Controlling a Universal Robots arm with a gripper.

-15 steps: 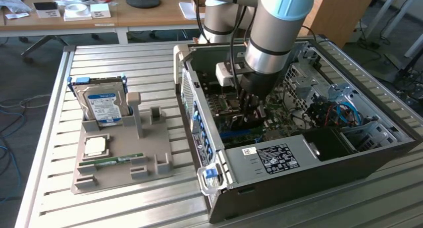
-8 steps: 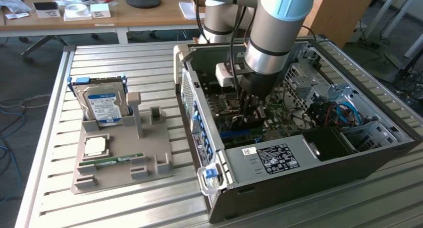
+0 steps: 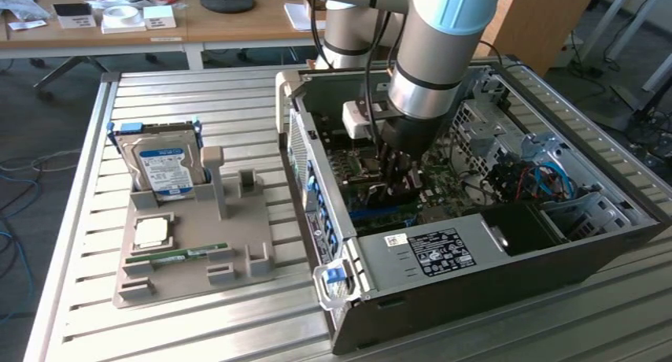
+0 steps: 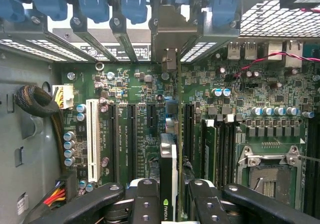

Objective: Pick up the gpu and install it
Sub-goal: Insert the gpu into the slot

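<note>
A slatted metal table [image 3: 210,323] is being used as the work surface, with an office desk [image 3: 157,31] standing behind it, and on it a grey parts tray [image 3: 189,260] holding a hard drive [image 3: 160,169] is being kept beside an open computer case [image 3: 473,252]. Inside the case, the arm is being held upright over the motherboard [image 4: 140,129], with blue slot latches [image 4: 95,1] and a cable bundle [image 4: 35,104] lying around it. The gpu [image 4: 169,164] is being gripped edge-on between the fingers of the gripper [image 4: 170,204], apparently at a slot, its bracket meeting the rear opening.

Gpu [image 4: 169,169] lower end cut off by wrist view's edge; hard drive [image 3: 160,164] base hidden inside its holder [image 3: 194,244].
</note>
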